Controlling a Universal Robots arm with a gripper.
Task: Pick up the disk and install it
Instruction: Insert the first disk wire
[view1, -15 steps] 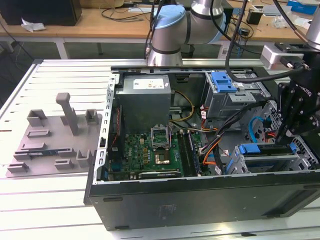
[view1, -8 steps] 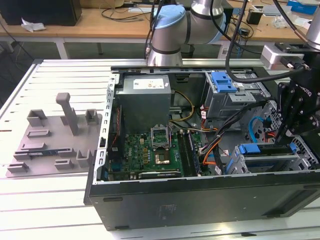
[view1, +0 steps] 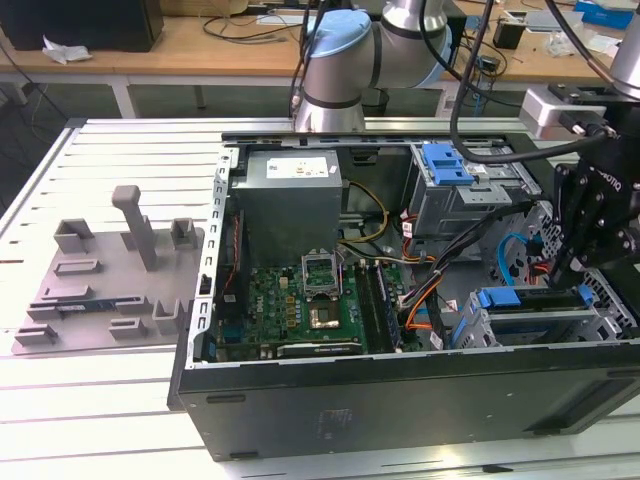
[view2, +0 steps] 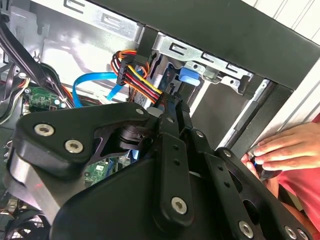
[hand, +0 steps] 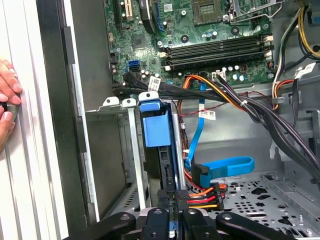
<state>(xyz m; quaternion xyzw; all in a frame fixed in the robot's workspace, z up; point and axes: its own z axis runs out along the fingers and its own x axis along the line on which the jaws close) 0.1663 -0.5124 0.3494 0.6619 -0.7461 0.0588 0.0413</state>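
1. In the exterior view the gripper (view1: 574, 272) hangs at three o'clock over the open computer case (view1: 350, 405); the disk (view1: 530, 298) sits in the drive cage (view1: 500, 330) at four o'clock
2. In both wrist views the jaws pinch the disk's rear end
3. The second wrist view adds a person's hand (view2: 285, 150) beside the case wall; the exterior view adds a grey fixture (view1: 110, 270) at nine o'clock

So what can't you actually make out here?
Silver hard drive with blue plastic rails: label face hidden edge-on inside the grey metal drive cage, first wrist view.
Person's hand: what it grips, covered by the hand itself, second wrist view.
Green motherboard: mostly blocked by the black tool, second wrist view.
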